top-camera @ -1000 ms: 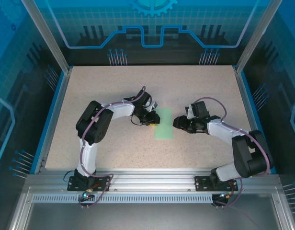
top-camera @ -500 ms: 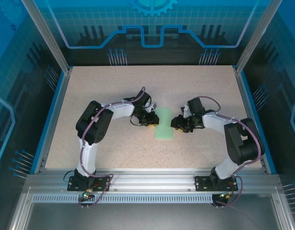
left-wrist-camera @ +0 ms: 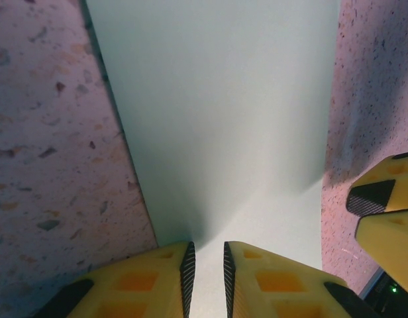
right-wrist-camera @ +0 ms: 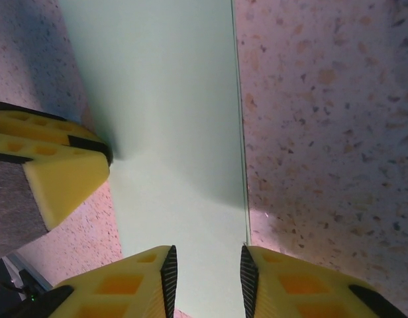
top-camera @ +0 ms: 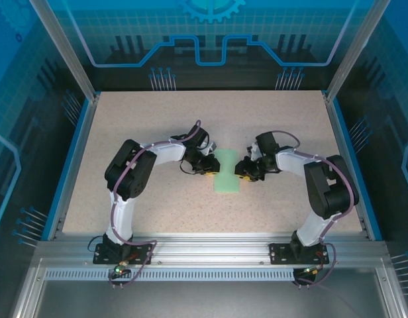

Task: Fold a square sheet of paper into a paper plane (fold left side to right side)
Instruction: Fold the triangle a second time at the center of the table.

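Observation:
The square sheet of paper [top-camera: 228, 177] lies on the table as a narrow pale mint-green rectangle, folded over with a doubled edge on its right side [right-wrist-camera: 238, 132]. My left gripper [top-camera: 210, 168] rests at its left edge, jaws open a narrow slit over the paper [left-wrist-camera: 217, 99]. From the other side, my right gripper [top-camera: 242, 171] sits at the right edge, jaws open wider, straddling that edge above the paper [right-wrist-camera: 164, 99]. Left gripper [left-wrist-camera: 208, 255] and right gripper [right-wrist-camera: 207, 262] each hold nothing. The opposite yellow fingers [left-wrist-camera: 383, 212] [right-wrist-camera: 58, 165] show across the sheet.
The speckled beige table [top-camera: 157, 126] is ringed by a blue rim [top-camera: 75, 156] and metal frame posts [top-camera: 65, 53]. Both arm bases are bolted to the rail at the near edge [top-camera: 210, 252].
My right gripper has swung left and a little away from me, up to the paper's right edge. The left gripper and the paper have stayed put.

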{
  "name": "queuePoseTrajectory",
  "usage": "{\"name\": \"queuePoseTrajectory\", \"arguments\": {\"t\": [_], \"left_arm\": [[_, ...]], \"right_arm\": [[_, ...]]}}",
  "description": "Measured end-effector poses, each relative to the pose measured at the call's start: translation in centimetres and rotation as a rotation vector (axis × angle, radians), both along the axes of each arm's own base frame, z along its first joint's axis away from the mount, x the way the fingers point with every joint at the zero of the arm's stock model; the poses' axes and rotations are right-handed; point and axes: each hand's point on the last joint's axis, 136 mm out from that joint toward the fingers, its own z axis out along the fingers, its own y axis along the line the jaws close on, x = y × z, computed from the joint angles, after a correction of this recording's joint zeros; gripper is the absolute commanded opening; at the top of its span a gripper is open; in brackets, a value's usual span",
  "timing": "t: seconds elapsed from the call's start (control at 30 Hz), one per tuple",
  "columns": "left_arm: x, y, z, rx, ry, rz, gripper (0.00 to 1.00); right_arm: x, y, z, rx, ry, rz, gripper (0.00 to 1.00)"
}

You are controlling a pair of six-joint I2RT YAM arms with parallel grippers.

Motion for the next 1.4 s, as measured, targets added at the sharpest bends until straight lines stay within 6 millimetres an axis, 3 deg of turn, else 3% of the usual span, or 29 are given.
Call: {"name": "queuePoseTrajectory", "arguments": {"t": [0.3,1.07,1.4], "left_arm": [[0.0,0.0,0.0,-0.001,-0.001,0.0,0.23],[0.0,0.0,0.1,-0.007,-0.011,0.0,0.25],[-0.8,0.6,1.4,-0.03,-0.068,0.001,0.54]], "right_arm": [[-1.1,0.3,-1.1,-0.02,0.049,0.018,0.33],[-0.8,1.5,-0.6,0.021,0.043,0.021,0.34],[-0.7,1.7,-0.4,0.042,0.052,0.012,0.33]]}}
